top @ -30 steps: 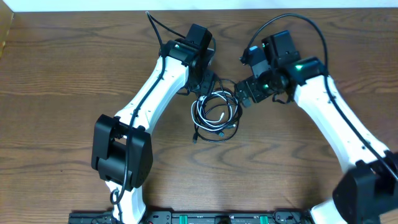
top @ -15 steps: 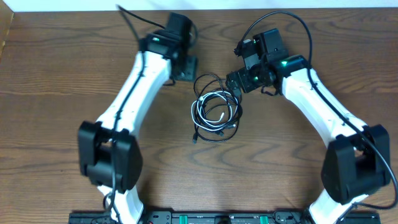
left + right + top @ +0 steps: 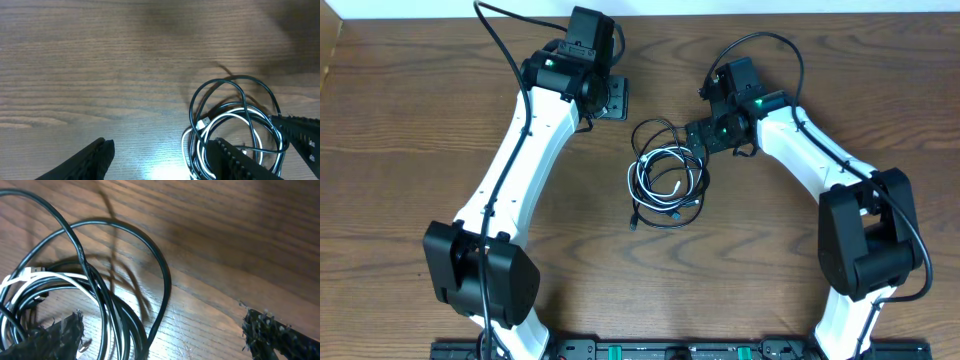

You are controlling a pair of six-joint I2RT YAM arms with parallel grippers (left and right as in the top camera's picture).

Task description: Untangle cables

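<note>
Blk cable (image 3: 235, 78) + wht cable (image 3: 235, 115) coiled in one pile, mid surface (image 3: 420, 120).
R hand (image 3: 165, 335) wide open, straddling edge of blk loop on pile's R side, gripping nothing.
L hand (image 3: 617, 100) only part open, empty, up-left of pile, apart from it.
Risk: R closes on both cords at once, so whole bundle drags and tangle tightens.
Nothing pins pile; any pull prob. slides it.
Also wht plug (image 3: 202, 123) sits inside blk loops, may snag.
</note>
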